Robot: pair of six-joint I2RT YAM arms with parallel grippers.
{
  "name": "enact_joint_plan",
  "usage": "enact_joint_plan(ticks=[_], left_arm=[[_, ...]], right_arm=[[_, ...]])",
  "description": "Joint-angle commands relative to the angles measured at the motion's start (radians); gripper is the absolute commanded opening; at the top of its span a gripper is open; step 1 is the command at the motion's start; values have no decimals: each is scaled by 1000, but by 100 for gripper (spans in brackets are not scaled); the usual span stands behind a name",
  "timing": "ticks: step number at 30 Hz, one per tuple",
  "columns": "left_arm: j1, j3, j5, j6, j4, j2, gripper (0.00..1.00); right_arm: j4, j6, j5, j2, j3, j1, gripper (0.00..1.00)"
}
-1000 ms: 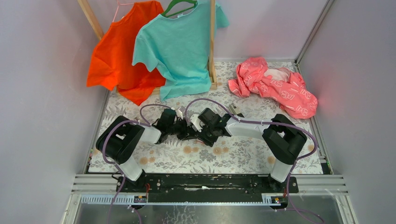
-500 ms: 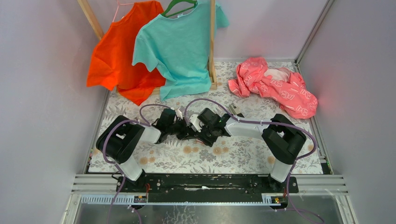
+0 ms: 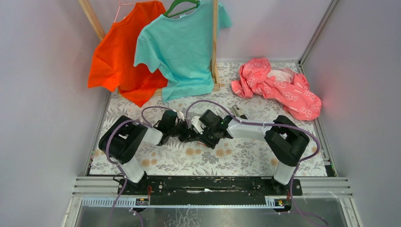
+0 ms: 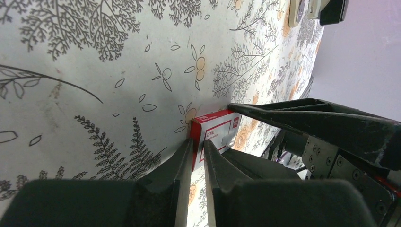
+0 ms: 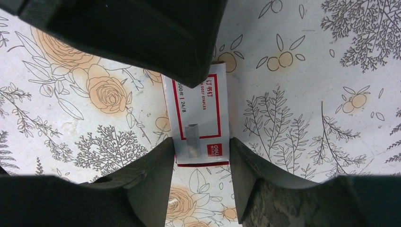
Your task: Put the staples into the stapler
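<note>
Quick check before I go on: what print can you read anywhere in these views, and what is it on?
"订书钉": staple box, top line inside its red frame, right wrist view.
"STAPLES": same box, second line; the start of the line is hidden.
"500" and "24/8": third line; the mark after "500" is too small to read.
"deli": red logo at the box's corner.
Left wrist view: the box's print is too blurred.
Top view: none.

One end of the staple box [image 5: 201, 113] is covered by the left hand [image 4: 197, 144] in both wrist views. From above, the box is hidden except for a small edge. That hand pinches it.
</note>
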Motion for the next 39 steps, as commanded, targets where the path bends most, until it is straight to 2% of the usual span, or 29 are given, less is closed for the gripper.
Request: enact_joint_plan(ticks=[1,32,39], left_arm=[[10,-18,58,-20,78,20,21],[86,-73,203,-115,265,108,34],[85,-79,209,-124,284,123,36]], right_arm=[[-3,-34,-13,70,-18,38,53],[72,-68,-36,76,-22,63,54],[82,-76,-34,84,-12,65,48]])
